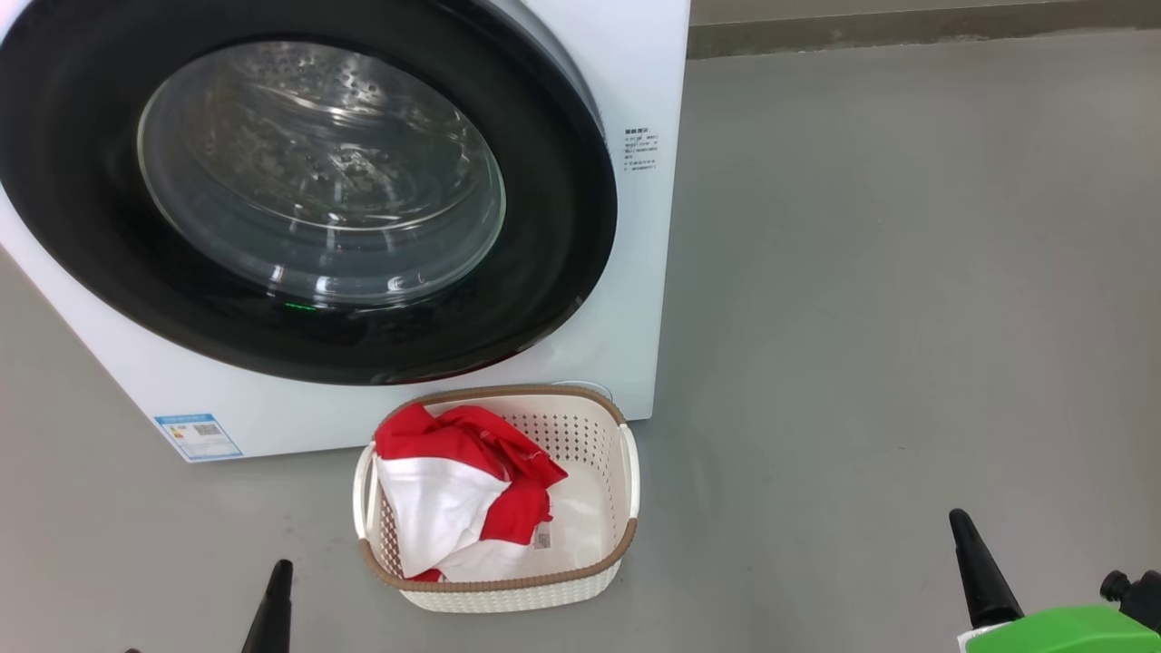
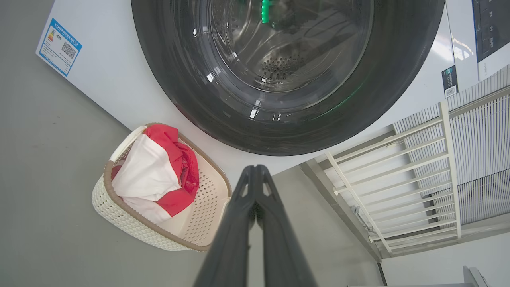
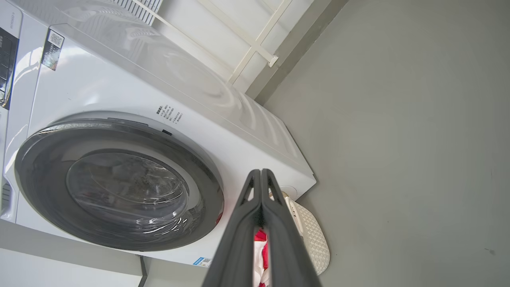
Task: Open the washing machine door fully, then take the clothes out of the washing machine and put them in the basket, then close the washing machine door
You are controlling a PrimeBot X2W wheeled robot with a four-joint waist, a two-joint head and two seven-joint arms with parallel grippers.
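"Nearest to us are our own two claws: our left gripper pokes up at the near left and our right gripper at the near right, with a bright green part beside the right one. How do we read their fingers?"

"Pressed together on both, clamped on nothing. Our left wrist view has the left pair meeting tip to tip, and our right wrist view has the same for the right pair."

"Where are the clothes?"

"We see them bundled in the basket — red folds over a white panel, heaped toward its left side, with the right part of its bottom bare."

"And where does the basket stand?"

"On the grey floor, between our claws and the washing machine, just in front of the machine's lower right corner and well apart from both grippers."

"What of the door?"

"We find the washing machine door lying flat against the white front, shut. Through its glass bowl we make out the perforated drum, and a small green glint sits on the lower black rim. Far to the left, a blue label marks the bottom of the front."
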